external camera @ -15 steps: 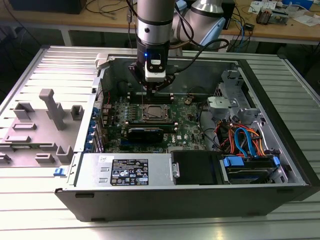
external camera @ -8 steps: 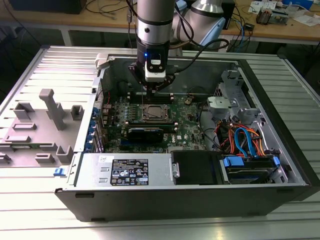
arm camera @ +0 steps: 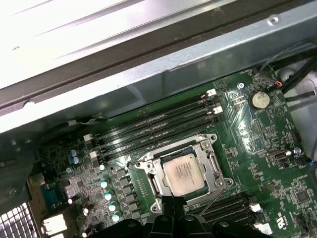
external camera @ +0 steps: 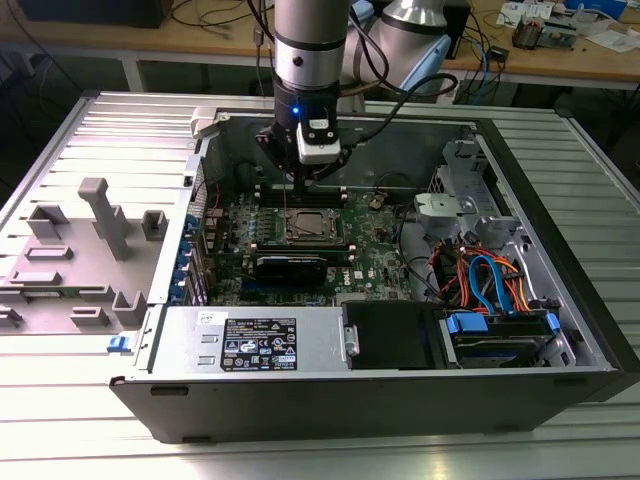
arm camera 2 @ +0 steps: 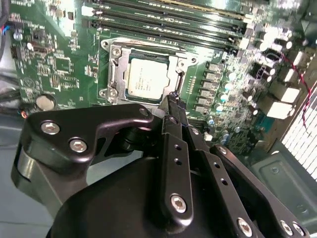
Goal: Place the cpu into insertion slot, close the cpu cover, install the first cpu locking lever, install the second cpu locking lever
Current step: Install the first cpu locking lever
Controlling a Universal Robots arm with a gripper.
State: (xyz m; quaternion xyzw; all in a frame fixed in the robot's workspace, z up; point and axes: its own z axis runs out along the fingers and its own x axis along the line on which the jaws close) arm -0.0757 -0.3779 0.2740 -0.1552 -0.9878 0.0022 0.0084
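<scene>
Ribbed silver metal table point(external camera: 90, 440) across the exterior view, in long slats, bright with glare toward the exterior view's left. Grey moulded fixture blocks point(external camera: 100, 215) upright on that left part, with a small blue clip point(external camera: 118, 343) near them. Behind, along the far side, a pale wooden workbench point(external camera: 580, 65) on a white leg point(external camera: 130, 70), strewn with loose cables point(external camera: 215, 15), a small circuit board point(external camera: 545, 30) and papers point(external camera: 615, 40). Deep shadow beneath the workbench. Cool, even light over the rest of the room.
</scene>
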